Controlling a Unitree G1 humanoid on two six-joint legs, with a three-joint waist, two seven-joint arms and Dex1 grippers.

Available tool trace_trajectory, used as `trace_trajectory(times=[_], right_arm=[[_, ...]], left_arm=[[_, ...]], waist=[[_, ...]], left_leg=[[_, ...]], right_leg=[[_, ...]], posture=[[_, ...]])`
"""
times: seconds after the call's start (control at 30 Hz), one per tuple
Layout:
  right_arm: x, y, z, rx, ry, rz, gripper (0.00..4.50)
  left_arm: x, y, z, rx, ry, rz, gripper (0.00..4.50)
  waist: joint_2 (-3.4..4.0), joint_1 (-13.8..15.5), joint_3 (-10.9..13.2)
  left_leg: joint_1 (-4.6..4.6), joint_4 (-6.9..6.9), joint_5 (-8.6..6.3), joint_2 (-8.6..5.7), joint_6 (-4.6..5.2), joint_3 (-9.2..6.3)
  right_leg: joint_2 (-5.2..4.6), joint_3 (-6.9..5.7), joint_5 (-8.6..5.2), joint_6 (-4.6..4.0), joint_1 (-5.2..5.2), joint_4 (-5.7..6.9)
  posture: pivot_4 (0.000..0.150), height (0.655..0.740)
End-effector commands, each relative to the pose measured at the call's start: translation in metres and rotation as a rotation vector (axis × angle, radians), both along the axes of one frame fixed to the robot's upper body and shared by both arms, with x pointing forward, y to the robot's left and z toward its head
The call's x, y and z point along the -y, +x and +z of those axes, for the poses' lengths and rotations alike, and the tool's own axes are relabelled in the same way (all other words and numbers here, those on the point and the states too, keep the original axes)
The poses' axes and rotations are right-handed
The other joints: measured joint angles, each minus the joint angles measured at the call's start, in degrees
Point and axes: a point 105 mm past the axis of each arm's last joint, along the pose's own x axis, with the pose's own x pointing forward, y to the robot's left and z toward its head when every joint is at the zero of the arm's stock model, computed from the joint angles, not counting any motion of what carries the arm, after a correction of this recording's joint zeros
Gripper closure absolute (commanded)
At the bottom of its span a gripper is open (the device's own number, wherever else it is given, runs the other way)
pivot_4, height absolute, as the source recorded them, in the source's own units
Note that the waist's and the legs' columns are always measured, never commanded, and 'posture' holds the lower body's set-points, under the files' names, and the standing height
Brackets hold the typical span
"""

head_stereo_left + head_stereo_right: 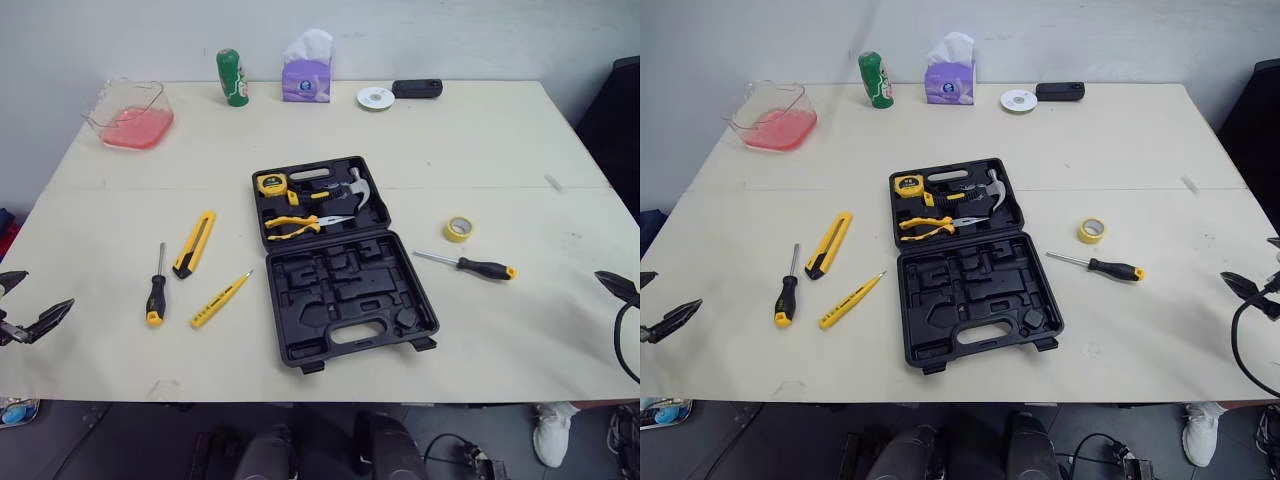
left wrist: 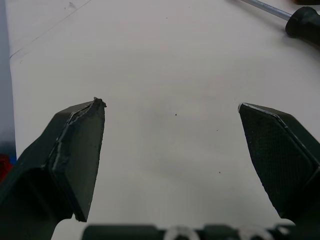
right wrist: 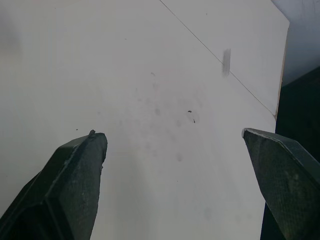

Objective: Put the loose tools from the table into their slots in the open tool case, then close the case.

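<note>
Yellow-black screwdriver (image 1: pixel 155 298) nearest; gathering not yet begun. Left tool (image 2: pixel 170 107) and right tool (image 3: pixel 171 133) gaping, empty. Align left over handle, pinch.

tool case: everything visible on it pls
The tool case is black moulded plastic, lying fully open and flat near the middle of the table, slightly skewed to its edges. The far half holds a yellow tape measure, a hammer and yellow-handled pliers. The near half shows empty shaped slots, a carry-handle cutout and two latch tabs on its near edge. The loose tools lie apart from it.
</note>
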Motion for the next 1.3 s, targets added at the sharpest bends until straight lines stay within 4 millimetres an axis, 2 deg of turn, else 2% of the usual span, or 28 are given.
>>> trace_trajectory(times=[0.03,0.13,0.33,0.5,0.63,0.73,1.0,1.13,1.3], right_arm=[[0.000,0.002,0.006,0.041,0.002,-0.003,0.00],[-0.002,0.004,0.003,0.045,0.011,-0.003,0.00],[-0.007,0.007,0.005,0.057,0.028,0.020,0.00],[-0.020,0.010,0.008,0.054,0.064,0.093,0.00],[-0.043,0.026,0.021,0.108,0.137,0.154,0.00],[-0.064,0.031,0.025,0.081,0.136,0.240,0.00],[-0.112,0.042,0.036,0.019,0.158,0.405,0.00],[-0.149,0.055,0.037,-0.046,0.195,0.527,0.00],[-0.170,0.070,0.035,-0.058,0.215,0.574,0.00]], left_arm=[[0.001,-0.001,0.014,0.059,-0.024,-0.002,0.01],[0.003,-0.002,0.015,0.071,-0.082,-0.013,0.01],[0.007,-0.001,0.014,0.060,-0.088,-0.022,0.01],[0.019,0.004,0.024,0.081,-0.097,-0.065,0.01],[0.049,0.014,0.039,0.115,-0.096,-0.194,0.01],[0.073,0.019,0.050,0.110,-0.067,-0.291,0.01],[0.128,0.034,0.053,0.045,-0.082,-0.436,0.01],[0.160,0.048,0.046,-0.009,-0.089,-0.515,0.01],[0.176,0.064,0.043,-0.032,-0.093,-0.518,0.01]], waist=[[0.00,0.0,0.0],[-0.01,0.0,0.0],[-0.02,0.0,0.0],[-0.02,0.0,0.0],[-0.08,0.0,0.0],[-0.05,0.1,0.0],[-0.05,0.2,0.0],[-0.05,0.3,0.0],[-0.06,0.2,0.0]], left_leg=[[0.00,0.00,0.00,0.00,0.00,0.00],[0.00,0.02,0.00,0.00,0.00,0.00],[0.00,0.04,0.00,0.01,0.00,0.02],[0.00,0.09,0.00,0.01,0.01,0.02],[0.00,0.19,-0.01,0.03,0.00,0.01],[-0.08,0.41,-0.10,0.06,0.00,-0.02],[-0.15,0.68,-0.21,0.07,0.09,-0.02],[-0.15,0.73,-0.22,0.06,0.10,-0.02],[-0.22,0.74,-0.23,0.08,0.08,-0.02]], right_leg=[[0.00,0.00,0.00,0.00,0.00,0.00],[0.00,0.00,0.00,0.00,0.00,0.02],[0.01,0.01,0.00,0.00,0.00,0.04],[0.00,0.04,0.00,0.00,0.00,0.07],[0.01,0.04,0.00,0.00,0.02,0.13],[0.03,0.06,0.00,0.00,0.00,0.23],[0.05,0.18,0.00,0.00,0.01,0.32],[0.06,0.19,0.00,0.00,0.02,0.35],[0.19,0.11,0.00,0.00,-0.06,0.36]], posture=[[0.150,0.7400],[0.150,0.7400],[0.150,0.7400],[0.150,0.7400],[0.150,0.7400],[0.150,0.7400],[0.150,0.7400],[0.150,0.7400],[0.150,0.7400]])
